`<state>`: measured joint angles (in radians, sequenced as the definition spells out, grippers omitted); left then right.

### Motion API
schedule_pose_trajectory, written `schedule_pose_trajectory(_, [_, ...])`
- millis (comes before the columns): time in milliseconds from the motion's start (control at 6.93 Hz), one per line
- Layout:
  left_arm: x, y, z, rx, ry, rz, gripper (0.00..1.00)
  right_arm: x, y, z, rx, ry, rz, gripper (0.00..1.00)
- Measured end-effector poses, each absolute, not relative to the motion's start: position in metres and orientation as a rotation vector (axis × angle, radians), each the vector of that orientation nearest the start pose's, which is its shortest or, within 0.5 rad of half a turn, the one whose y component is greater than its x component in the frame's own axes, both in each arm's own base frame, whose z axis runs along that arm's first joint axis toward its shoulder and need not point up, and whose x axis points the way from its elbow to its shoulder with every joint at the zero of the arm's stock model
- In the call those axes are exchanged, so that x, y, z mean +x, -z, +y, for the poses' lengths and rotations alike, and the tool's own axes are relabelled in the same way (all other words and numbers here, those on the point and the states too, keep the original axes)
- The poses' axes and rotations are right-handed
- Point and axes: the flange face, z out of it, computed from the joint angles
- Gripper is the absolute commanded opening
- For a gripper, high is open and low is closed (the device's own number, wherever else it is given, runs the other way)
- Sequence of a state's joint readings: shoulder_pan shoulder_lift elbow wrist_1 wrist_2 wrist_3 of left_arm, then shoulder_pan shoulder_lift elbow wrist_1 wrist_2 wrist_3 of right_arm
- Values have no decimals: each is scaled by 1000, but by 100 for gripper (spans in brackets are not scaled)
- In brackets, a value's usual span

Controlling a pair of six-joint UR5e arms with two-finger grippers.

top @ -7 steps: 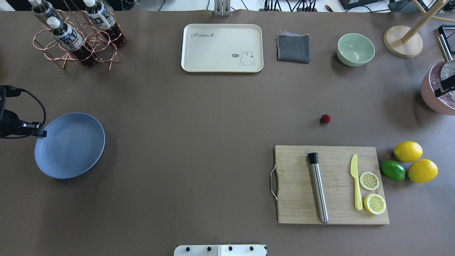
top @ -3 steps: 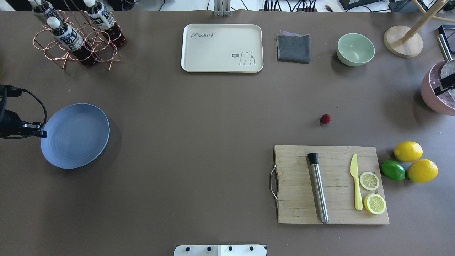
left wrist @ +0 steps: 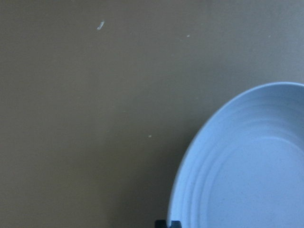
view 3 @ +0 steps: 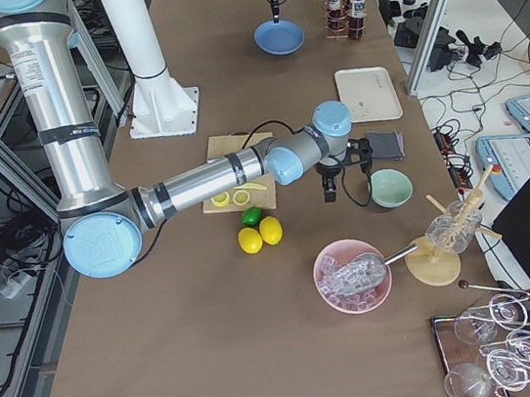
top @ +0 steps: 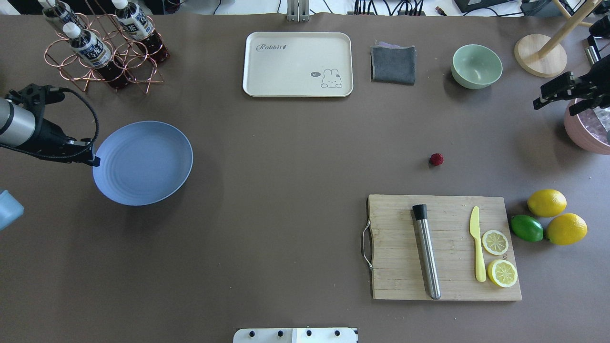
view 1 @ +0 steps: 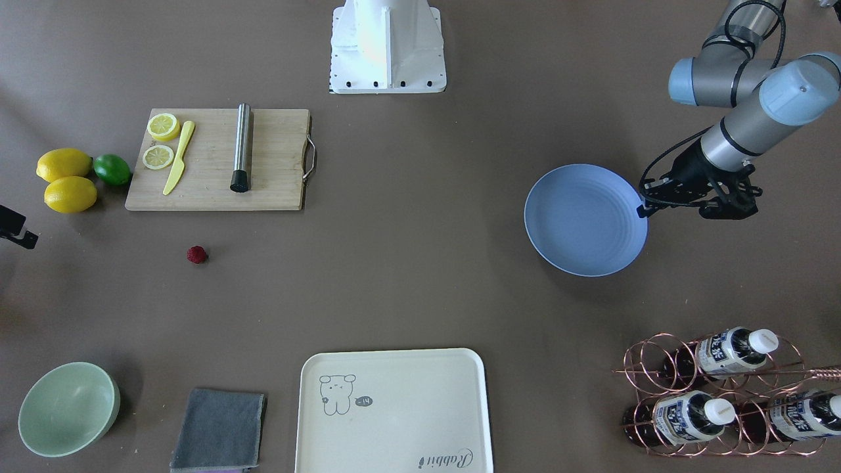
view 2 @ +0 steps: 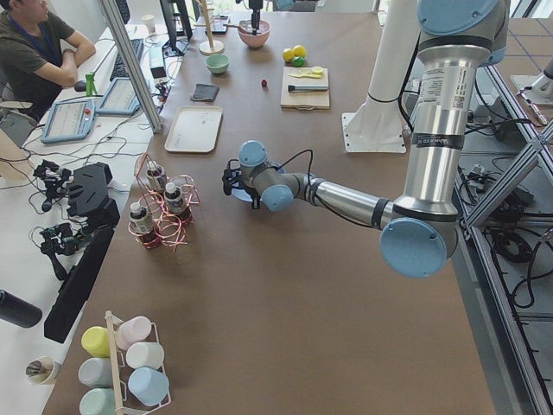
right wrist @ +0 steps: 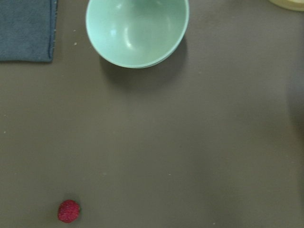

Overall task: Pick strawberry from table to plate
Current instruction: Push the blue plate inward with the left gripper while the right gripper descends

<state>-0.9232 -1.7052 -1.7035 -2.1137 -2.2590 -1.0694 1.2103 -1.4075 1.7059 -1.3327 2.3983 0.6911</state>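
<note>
The left gripper [top: 92,160] is closed on the near-side rim of the plate [top: 143,164]. In the left wrist view two dark fingertips pinch that rim at the bottom edge. The plate's broad shadow on the table [top: 286,190] suggests it is held clear of the surface. Nothing lies in it.

The right gripper [top: 555,105] hangs above the table holding nothing. Seen from overhead, its two dark fingers look parted. The green bowl [right wrist: 137,31] is near it, with a grey cloth [right wrist: 26,28] beyond the bowl. The strawberry [top: 436,159] lies on the table, well apart from this gripper and low on the left in its wrist view [right wrist: 69,211]. It is far from the plate.
</note>
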Motion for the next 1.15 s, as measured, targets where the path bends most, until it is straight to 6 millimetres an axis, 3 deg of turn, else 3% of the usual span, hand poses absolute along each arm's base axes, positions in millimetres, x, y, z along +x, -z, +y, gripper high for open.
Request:
schedule_pose_trajectory(289, [352,-392,-484,-14,127,1035,0,-211,-428,-538,40,-74,-936,100])
schedule_pose_trajectory(577, [414,-332,-472,-13,144,1031,0,-287,-406,-521,39,-47,-897,98])
schedule_pose_trajectory(866, [464,-306,-444,-7,141,1025,0,-346,-413,-495,22,7,-851,94])
schedule_pose_trajectory(1155, [488,-290,-427,-14,151,1036,0,-377,-434,-492,15,31,-794,90])
